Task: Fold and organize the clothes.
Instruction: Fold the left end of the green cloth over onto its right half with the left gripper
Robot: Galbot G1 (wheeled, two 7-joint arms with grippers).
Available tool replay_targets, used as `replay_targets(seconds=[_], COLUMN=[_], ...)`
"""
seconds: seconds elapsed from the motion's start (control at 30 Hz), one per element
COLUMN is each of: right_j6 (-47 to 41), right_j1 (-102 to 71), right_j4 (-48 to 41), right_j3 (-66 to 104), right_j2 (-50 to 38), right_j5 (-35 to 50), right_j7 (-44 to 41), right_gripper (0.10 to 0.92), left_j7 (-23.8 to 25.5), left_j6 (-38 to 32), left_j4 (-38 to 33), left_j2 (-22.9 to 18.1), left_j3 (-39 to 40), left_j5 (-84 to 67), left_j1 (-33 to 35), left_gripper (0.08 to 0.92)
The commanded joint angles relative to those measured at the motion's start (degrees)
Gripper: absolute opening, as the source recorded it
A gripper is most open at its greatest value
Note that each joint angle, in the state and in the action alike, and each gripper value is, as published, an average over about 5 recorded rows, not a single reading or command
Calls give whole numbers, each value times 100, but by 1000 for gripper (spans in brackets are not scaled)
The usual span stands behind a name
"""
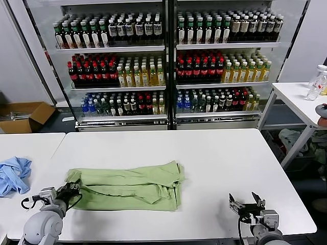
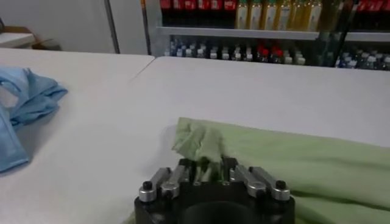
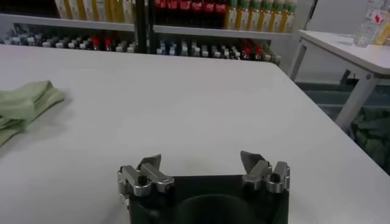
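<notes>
The light green shirt [image 1: 130,186] lies folded into a long band across the near half of the white counter [image 1: 204,163], its length running left to right. Its right end is doubled over into a soft rounded fold, and its left end bunches into a small crumpled tuft. The left gripper [image 1: 68,191] sits low at that left end, fingers partly open and closing on the tuft of green fabric; from the left wrist view the bunched cloth [image 2: 200,143] stands up just ahead of the gripper [image 2: 207,171] while the rest of the shirt stretches away flat on the counter.

The right gripper [image 1: 244,203] rests near the front right edge of the counter, well apart from the shirt, its fingers spread and holding nothing. In the right wrist view its fingertips [image 3: 251,159] stand wide apart over bare counter, with the shirt's folded right end [image 3: 27,103] off in the distance.

A crumpled light blue cloth [image 1: 13,173] lies on the neighbouring counter to the left, apart from the shirt. Behind stands a glass-doored drinks cooler [image 1: 168,61] with shelves of bottles, dark with red labels, yellow, green and blue-capped; no label writing can be read. A cardboard box [image 1: 23,116] sits on the floor at far left, and a side table [image 1: 301,99] at far right carries a clear bottle.
</notes>
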Motion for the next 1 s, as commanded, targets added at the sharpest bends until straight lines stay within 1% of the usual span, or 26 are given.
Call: replay_targets(seconds=[0.03, 0.2, 0.3, 0.4, 0.47, 0.6, 0.7, 0.8, 0.87, 1.0], right_j6=[25, 44, 49, 49, 50, 63, 81, 92, 97, 110], right_j1=[-27, -38, -20, -7, -12, -62, -99, -119, -121, -111], right_j4=[25, 50, 46, 38, 40, 46, 47, 57, 63, 62], right_j3=[60, 106, 86, 41, 16, -8, -9, -12, -18, -21], right_j2=[-37, -67, -41, 9, 44, 99, 124, 151, 159, 145], right_j5=[42, 79, 73, 45, 18, -54, -93, -116, -123, -123], right_j7=[6, 8, 12, 16, 17, 9, 0, -3, -7, -19], right_gripper=[823, 823, 823, 823, 823, 823, 823, 823, 823, 823], left_j7=[77, 93, 50, -49, -146, -382, -526, -631, -667, -699], left_j6=[-132, -156, -144, -114, -104, -101, -137, -199, -226, -253], left_j4=[-77, -335, -750, -1432, -1968, -2925, -3258, -3176, -2918, -2336], left_j2=[302, 686, 802, 731, 550, -17, -472, -866, -1061, -1279], left_j3=[-703, -1515, -1949, -2114, -1999, -1293, -394, 551, 1083, 1748], left_j5=[-745, -1422, -2191, -2959, -3333, -3864, -3989, -3632, -3276, -2687], left_j1=[-79, -67, 49, 278, 432, 580, 493, 296, 140, -153], left_gripper=[318, 172, 108, 91, 91, 91, 91, 91, 91, 91])
